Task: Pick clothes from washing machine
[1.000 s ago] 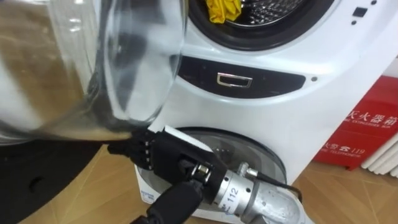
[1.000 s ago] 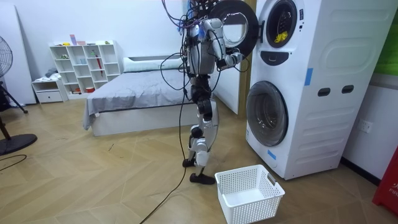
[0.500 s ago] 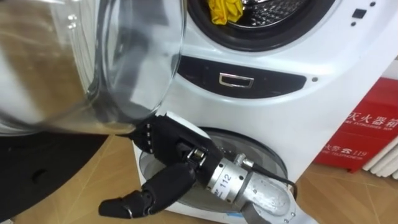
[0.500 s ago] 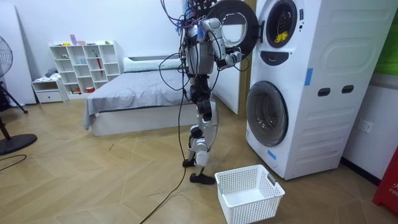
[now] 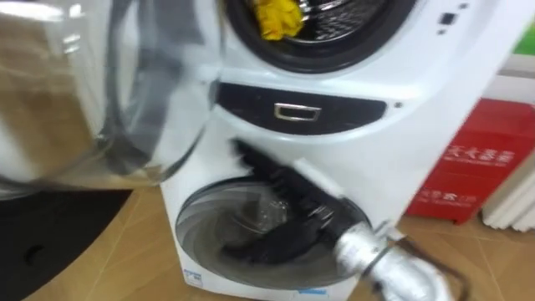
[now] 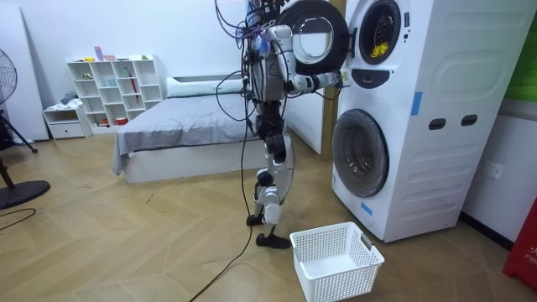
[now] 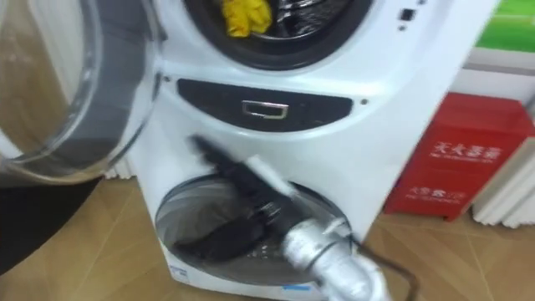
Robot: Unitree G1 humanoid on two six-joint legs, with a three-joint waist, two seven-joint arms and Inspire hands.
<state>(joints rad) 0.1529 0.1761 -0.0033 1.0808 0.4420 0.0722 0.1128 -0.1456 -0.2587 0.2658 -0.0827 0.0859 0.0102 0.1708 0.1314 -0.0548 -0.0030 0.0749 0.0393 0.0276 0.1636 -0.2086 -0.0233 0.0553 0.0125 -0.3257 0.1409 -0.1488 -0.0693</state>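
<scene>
Where the yellow cloth [image 5: 278,18] sits bunched in the drum [image 5: 338,12], we rate it soft, light, limp: take any raised fold. Right hand [image 5: 288,192] below the drum: fingers stretched out, holding nothing.

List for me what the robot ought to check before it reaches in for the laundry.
1. Upper door open: ok. The glass door is swung wide to the robot's left.
2. Something to pick: ok. A yellow cloth lies at the front of the upper drum.
3. Hand free: ok. The right hand is open and holds nothing.
4. Hand level with the opening: not ok. It is below the control panel, in front of the lower door.
5. Basket ready: ok. The white basket stands on the floor by the robot's feet and looks empty.
</scene>
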